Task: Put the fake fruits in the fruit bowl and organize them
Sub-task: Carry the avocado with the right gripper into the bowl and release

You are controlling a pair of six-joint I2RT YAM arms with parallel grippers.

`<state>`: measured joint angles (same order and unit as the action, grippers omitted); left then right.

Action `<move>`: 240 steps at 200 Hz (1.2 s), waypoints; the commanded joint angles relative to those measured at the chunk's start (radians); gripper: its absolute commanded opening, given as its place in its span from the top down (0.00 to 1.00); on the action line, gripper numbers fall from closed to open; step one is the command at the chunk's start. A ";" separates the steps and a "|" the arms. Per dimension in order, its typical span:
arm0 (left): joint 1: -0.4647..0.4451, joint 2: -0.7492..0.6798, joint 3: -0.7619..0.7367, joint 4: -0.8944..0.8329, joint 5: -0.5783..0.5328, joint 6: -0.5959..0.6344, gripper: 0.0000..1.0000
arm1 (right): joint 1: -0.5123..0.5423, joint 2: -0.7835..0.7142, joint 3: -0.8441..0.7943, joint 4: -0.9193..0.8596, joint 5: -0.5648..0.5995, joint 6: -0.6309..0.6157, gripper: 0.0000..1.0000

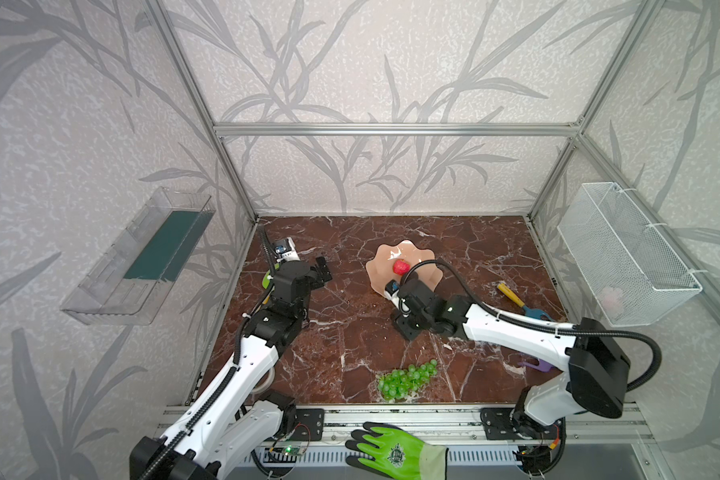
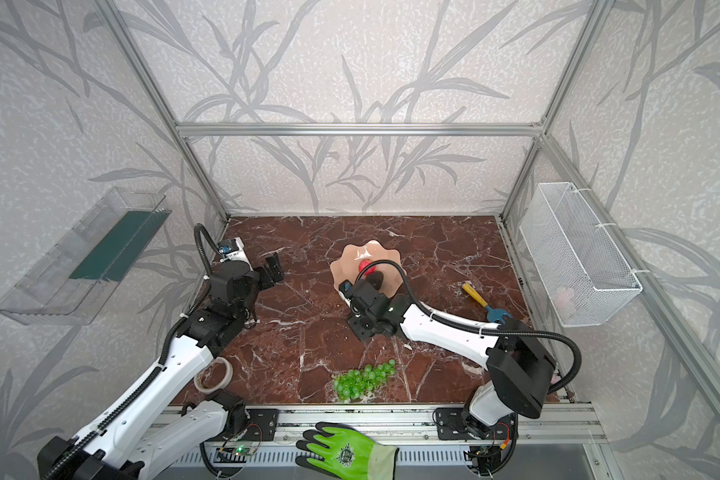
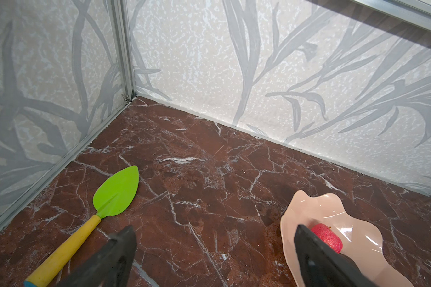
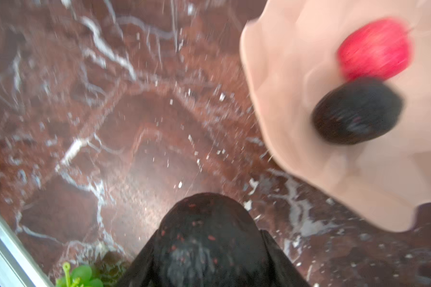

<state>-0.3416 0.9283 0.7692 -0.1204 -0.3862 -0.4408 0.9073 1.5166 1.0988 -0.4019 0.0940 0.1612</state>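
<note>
Right hand at 6 o'clock of the fruit bowl, just outside the scalloped rim, pointing down at the worktop; narrowed around the second avocado, with dark fingers against both of its flanks; grips it, as far as the blurred wrist view shows; cannot tell whether lifted or resting on the marble.

Inside the bowl, at 12 o'clock of that hand: small red apple; close against it, on the side nearer the hand, the first avocado, lying on the glossy pink floor; both apart from the hand.

Bunch of grapes at 6 o'clock of the right hand, well apart from it, near the front edge of the worktop; outside the bowl.

Left hand at 9 o'clock of the bowl, well apart from it; spread wide; holds nothing and touches nothing; hovers over bare marble, with the green trowel lying nearby toward the side wall.
</note>
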 commanded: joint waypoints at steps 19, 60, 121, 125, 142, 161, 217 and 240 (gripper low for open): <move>0.006 -0.038 -0.005 -0.007 -0.031 -0.014 0.01 | -0.091 0.125 0.225 0.015 0.024 -0.033 0.52; 0.006 -0.066 -0.007 -0.025 -0.025 -0.024 0.00 | -0.153 0.367 0.423 0.048 0.000 -0.055 0.52; 0.007 -0.082 -0.015 -0.032 -0.037 -0.025 0.00 | -0.217 0.551 0.509 0.096 -0.023 -0.017 0.52; 0.007 -0.082 -0.015 -0.032 -0.037 -0.025 0.00 | -0.220 0.557 0.509 0.097 -0.026 -0.013 0.51; 0.007 -0.079 -0.016 -0.029 -0.037 -0.025 0.00 | -0.226 0.577 0.512 0.103 -0.029 -0.015 0.50; 0.007 -0.076 -0.017 -0.030 -0.037 -0.023 0.00 | -0.227 0.592 0.519 0.101 -0.041 -0.016 0.50; 0.007 -0.082 -0.019 -0.030 -0.041 -0.021 0.00 | -0.226 0.615 0.529 0.097 -0.059 -0.011 0.40; 0.007 -0.082 -0.018 -0.028 -0.039 -0.021 0.00 | -0.228 0.604 0.529 0.097 -0.063 -0.004 0.34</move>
<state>-0.3389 0.8570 0.7654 -0.1448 -0.4000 -0.4469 0.6800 2.1143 1.5909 -0.3157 0.0437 0.1463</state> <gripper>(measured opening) 0.996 0.640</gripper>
